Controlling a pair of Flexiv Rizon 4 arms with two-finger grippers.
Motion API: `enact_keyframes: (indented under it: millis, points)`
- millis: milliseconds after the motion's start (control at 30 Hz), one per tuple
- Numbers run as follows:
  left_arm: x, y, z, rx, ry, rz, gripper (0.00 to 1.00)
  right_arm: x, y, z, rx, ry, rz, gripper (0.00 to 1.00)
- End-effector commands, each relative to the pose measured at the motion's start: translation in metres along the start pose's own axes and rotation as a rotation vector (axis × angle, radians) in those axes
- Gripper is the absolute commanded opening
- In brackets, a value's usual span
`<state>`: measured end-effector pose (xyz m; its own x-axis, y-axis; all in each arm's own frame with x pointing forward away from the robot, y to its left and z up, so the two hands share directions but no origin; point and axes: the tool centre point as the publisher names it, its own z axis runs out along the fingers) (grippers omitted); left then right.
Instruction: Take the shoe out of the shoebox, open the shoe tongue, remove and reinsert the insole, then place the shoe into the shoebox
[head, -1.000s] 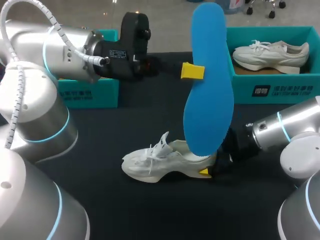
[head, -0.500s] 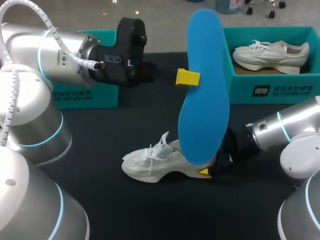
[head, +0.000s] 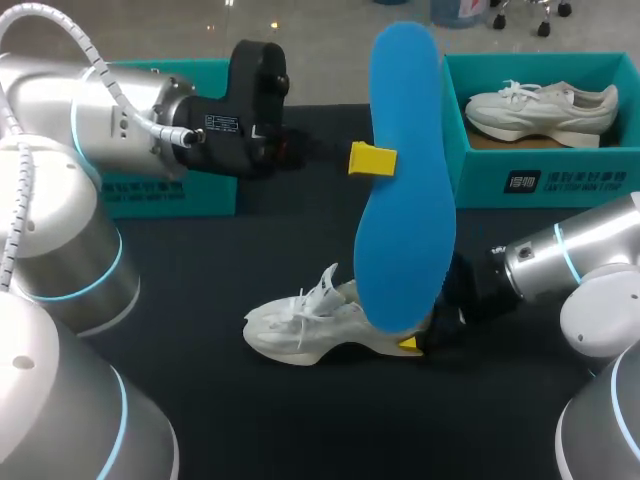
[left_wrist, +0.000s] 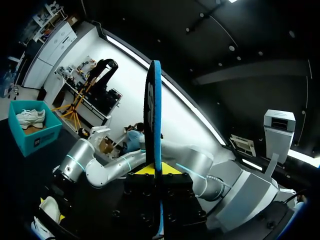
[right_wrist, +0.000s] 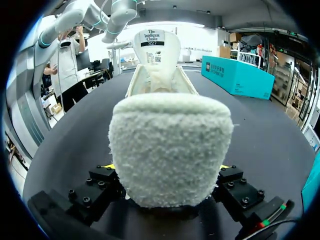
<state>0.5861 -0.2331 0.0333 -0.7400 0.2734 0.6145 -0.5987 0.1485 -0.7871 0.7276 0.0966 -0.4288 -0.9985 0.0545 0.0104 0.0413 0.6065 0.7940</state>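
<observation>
The blue insole (head: 403, 200) stands on end over the desk, its long axis near upright. Its top end is high and its lower end lies across the heel of the white shoe (head: 300, 328) in the head view; whether they touch I cannot tell. The left gripper (head: 375, 160) pinches the insole at mid length from the side, and the left wrist view sees it edge-on between the fingers. The shoe rests on its sole on the black desk (head: 250, 430), its long axis across the head view, toe toward my left, heel toward my right, tongue (right_wrist: 155, 47) raised. The right gripper (head: 410, 343) clamps the heel from both sides. Far right stands a teal shoebox (head: 540, 180) holding a second white shoe (head: 540, 105). A teal box (head: 175, 190) sits far left, partly behind the left arm (head: 120, 110)
</observation>
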Motion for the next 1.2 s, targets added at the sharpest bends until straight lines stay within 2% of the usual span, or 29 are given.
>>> enact_keyframes:
  millis: [33,667,800,867,900,933,967,1200]
  points:
    - [-0.001,0.001,0.001,0.002,0.002,0.001,0.00,0.001,0.000,0.001,0.004,-0.001,0.001,0.00]
    - [-0.001,0.001,0.001,0.002,0.002,0.001,0.00,0.001,0.000,0.001,0.004,-0.001,0.001,0.00]
    - [-0.001,0.001,0.001,0.002,0.002,0.001,0.00,0.002,0.001,0.001,0.060,-0.008,-0.007,0.06]
    - [-0.001,0.001,0.001,0.002,0.002,0.001,0.00,0.002,0.002,-0.001,0.089,-0.016,-0.011,0.20]
    - [-0.001,0.001,0.001,0.002,0.002,0.001,0.00,0.003,0.003,-0.003,0.099,-0.019,-0.017,0.37]
    - [-0.001,0.001,0.001,0.002,0.002,0.001,0.00,0.003,0.004,-0.005,0.111,-0.021,-0.023,0.64]
    - [-0.001,0.001,0.001,0.002,0.002,0.001,0.00,0.003,0.006,-0.006,0.121,-0.025,-0.023,1.00]
    - [-0.001,0.001,0.001,0.002,0.002,0.001,0.00,0.003,0.015,-0.016,0.186,-0.057,-0.050,1.00]
